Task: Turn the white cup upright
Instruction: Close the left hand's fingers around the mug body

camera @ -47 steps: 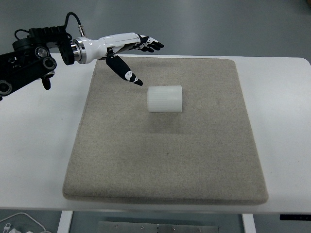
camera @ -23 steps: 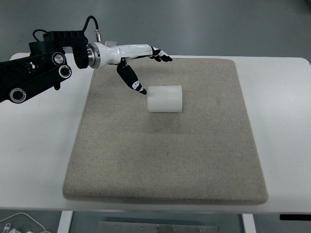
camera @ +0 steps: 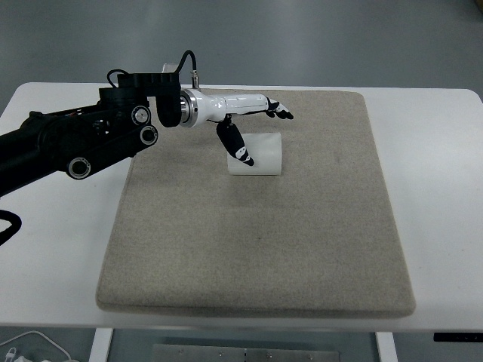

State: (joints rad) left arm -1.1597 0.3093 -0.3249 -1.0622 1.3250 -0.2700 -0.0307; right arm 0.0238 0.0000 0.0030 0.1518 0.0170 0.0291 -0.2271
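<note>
The white cup (camera: 260,154) lies on its side on the gray mat (camera: 256,226), toward the far end of the mat and a bit left of the middle. Its round side faces up.

The left robot hand (camera: 253,124) is right over the cup. Its fingers (camera: 278,111) are stretched out flat above the far edge of the cup. Its thumb (camera: 238,145) points down in front of the left end of the cup. The hand is spread wide and is not holding anything. I cannot tell if the thumb touches the cup.

The black arm (camera: 83,139) comes in from the left side. The mat lies flat on a white desk (camera: 60,249). A white cable (camera: 30,348) shows below the near left edge of the desk.
</note>
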